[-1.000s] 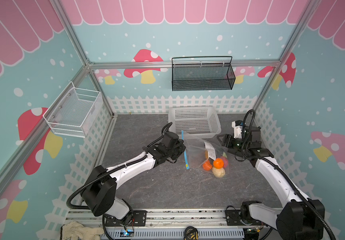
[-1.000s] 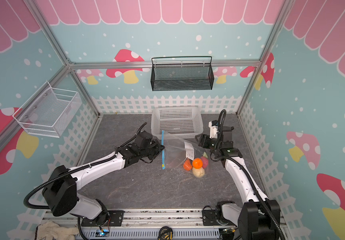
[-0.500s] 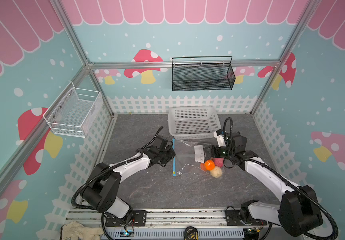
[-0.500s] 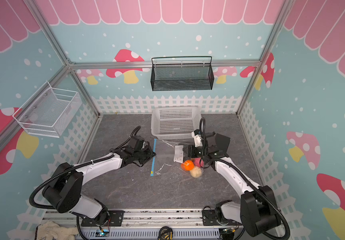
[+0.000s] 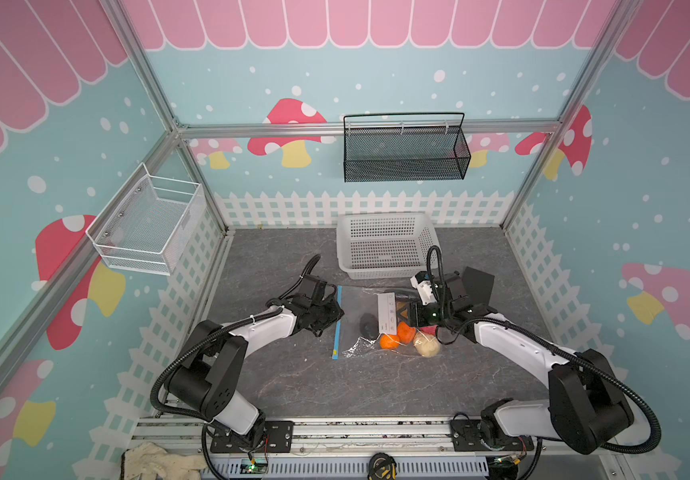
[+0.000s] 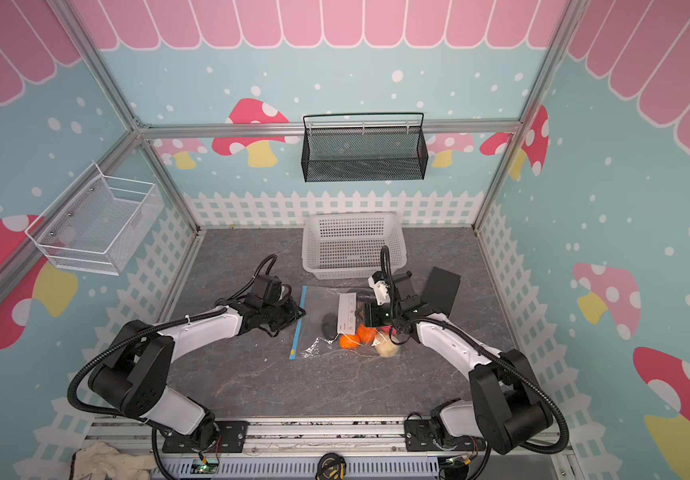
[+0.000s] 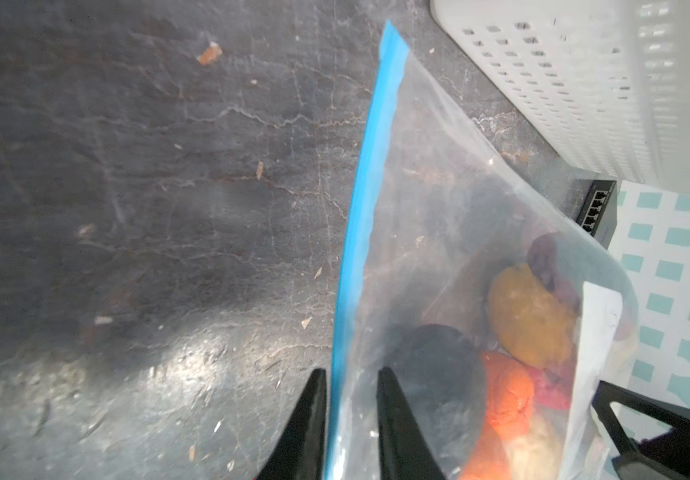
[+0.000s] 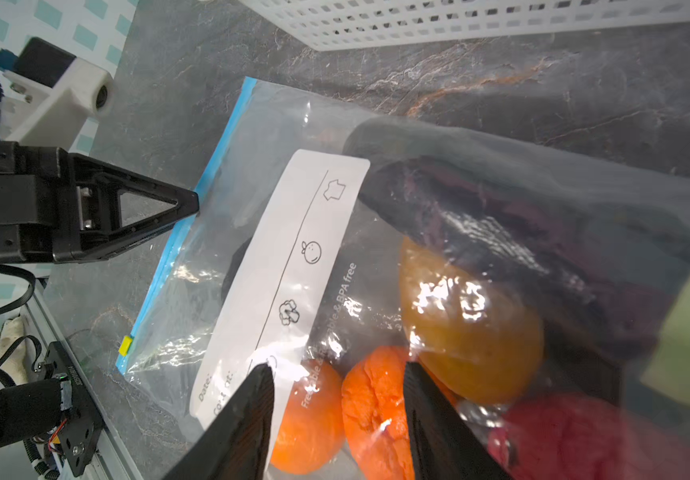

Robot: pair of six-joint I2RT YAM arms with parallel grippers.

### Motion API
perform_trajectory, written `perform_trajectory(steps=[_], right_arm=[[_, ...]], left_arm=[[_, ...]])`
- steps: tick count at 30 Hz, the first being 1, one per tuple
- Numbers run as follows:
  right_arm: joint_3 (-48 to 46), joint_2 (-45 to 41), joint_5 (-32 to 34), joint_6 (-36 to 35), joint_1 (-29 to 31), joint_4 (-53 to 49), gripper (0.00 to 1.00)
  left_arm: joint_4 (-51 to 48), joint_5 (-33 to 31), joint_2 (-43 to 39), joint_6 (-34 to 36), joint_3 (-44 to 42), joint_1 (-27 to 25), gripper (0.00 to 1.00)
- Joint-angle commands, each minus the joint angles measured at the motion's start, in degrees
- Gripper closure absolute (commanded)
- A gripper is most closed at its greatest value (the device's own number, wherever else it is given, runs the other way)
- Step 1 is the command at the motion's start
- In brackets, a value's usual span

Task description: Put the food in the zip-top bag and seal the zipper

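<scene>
The clear zip-top bag (image 5: 356,303) lies flat on the table with the food inside: two bright orange pieces (image 8: 376,407), a yellow-orange one (image 8: 472,320), a pink-red one (image 8: 563,436), a cream one (image 5: 427,347), a black lump (image 5: 367,324) and a long dark piece (image 8: 480,187). The blue zipper (image 7: 360,216) runs along the bag's left edge, its yellow tab (image 8: 126,344) at the near end. My left gripper (image 7: 353,372) is open, with its fingers either side of the zipper. My right gripper (image 8: 339,365) stands open over the bag, above the orange pieces.
A white perforated basket (image 5: 385,249) stands just behind the bag. A black box (image 5: 478,284) sits to the right of my right wrist. A black mesh basket (image 5: 405,153) and a white wire basket (image 5: 148,224) hang on the walls. A glove (image 5: 160,459) lies at the front rail.
The bag has shifted left with my left gripper and now lies flatter. My left jaws have parted around the zipper. My right gripper has come in from the right over the food.
</scene>
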Motion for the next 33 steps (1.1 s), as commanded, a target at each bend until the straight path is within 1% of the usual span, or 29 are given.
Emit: perform_trajectory(steps=[1, 5, 8, 9, 10, 12, 14, 15, 16, 17, 18, 19, 20, 23, 24, 25, 27, 29, 30, 31, 33], right_arm=[[1.65, -0.31, 0.55, -0.42, 0.64, 0.08, 0.45], [3.38, -3.05, 2.32, -2.02, 0.66, -0.25, 0.42], [3.97, -5.31, 6.89, -4.46, 0.62, 0.56, 0.37], [3.98, -6.25, 8.74, -5.37, 0.55, 1.22, 0.36], [3.96, -7.0, 10.25, -6.4, 0.49, 2.0, 0.36], [3.18, -9.05, 14.05, -8.58, 0.35, 4.6, 0.41], [2.54, -10.6, 17.51, -10.01, -0.03, 6.86, 0.41], [2.23, -11.18, 19.42, -10.72, -0.32, 7.88, 0.41], [1.92, -11.61, 20.88, -11.41, -0.56, 8.83, 0.4], [1.5, -12.0, 24.07, -11.59, -0.79, 9.72, 0.38], [0.8, -12.42, 27.2, -11.95, -0.91, 10.85, 0.37], [0.04, -12.71, 30.12, -12.82, -1.15, 12.21, 0.36], [-0.75, -12.96, 32.39, -13.48, -1.37, 13.57, 0.36], [-4.57, -13.59, 35.86, -17.57, -3.28, 20.07, 0.31], [-6.4, -13.88, 37.87, -19.2, -3.79, 23.4, 0.29], [-8.73, -14.1, 39.66, -21.82, -4.14, 27.41, 0.27], [-13.89, -14.53, 41.64, -27.64, -4.51, 36.88, 0.25], [-19.23, -14.62, 41.73, -32.56, -5.36, 47.11, 0.24], [-21.72, -14.24, 40.72, -35.1, -6.17, 51.79, 0.23], [-23.63, -13.47, 39.84, -37.11, -7.13, 55.18, 0.22], [-25.31, -11.24, 39.18, -38.98, -8.8, 58.66, 0.2]], left_arm=[[-1.43, -0.43, -2.57, 2.96, 0.51, 0.87, 0.69], [-3.96, -3.03, -6.23, 5.96, 1.1, 1.28, 0.59], [-7.78, -6.37, -9.76, 10.01, 2.9, 1.26, 0.58], [-9.06, -7.72, -11.22, 11.51, 3.43, 1.31, 0.56], [-10.21, -9.19, -12.54, 12.68, 3.69, 1.33, 0.52], [-12.01, -12.53, -15.79, 15.04, 4.11, 1.37, 0.41], [-14.56, -16.18, -18.73, 16.42, 5.11, 1.61, 0.29], [-15.42, -17.45, -20.22, 17.23, 5.73, 1.85, 0.26], [-15.75, -18.3, -21.52, 18.01, 5.98, 1.99, 0.23], [-15.91, -19.6, -22.91, 18.67, 6.26, 1.96, 0.2], [-15.96, -20.75, -24.03, 19.6, 6.47, 3.58, 0.18], [-15.93, -22.62, -24.95, 20.66, 6.66, 4.04, 0.16], [-15.93, -24.88, -25.59, 21.19, 6.63, 4.34, 0.11], [-12.55, -31.29, -26.21, 24.77, 4.63, 5.08, 0.01], [-10.67, -34.91, -25.98, 25.06, 3.31, 5.15, 0.01], [-8.4, -37.6, -25.57, 24.93, 1.67, 5.21, 0.04], [-3.07, -40.47, -24.52, 26.47, -1.45, 5.51, 0.0], [1.07, -42.05, -23.24, 27.97, -3.61, 6.57, 0.0], [3.17, -41.83, -22.44, 29.82, -4.82, 7.46, 0.0], [4.75, -41.91, -21.93, 31.07, -5.69, 8.2, 0.01], [9.17, -42.0, -21.47, 33.82, -8.22, 9.67, 0.03]])
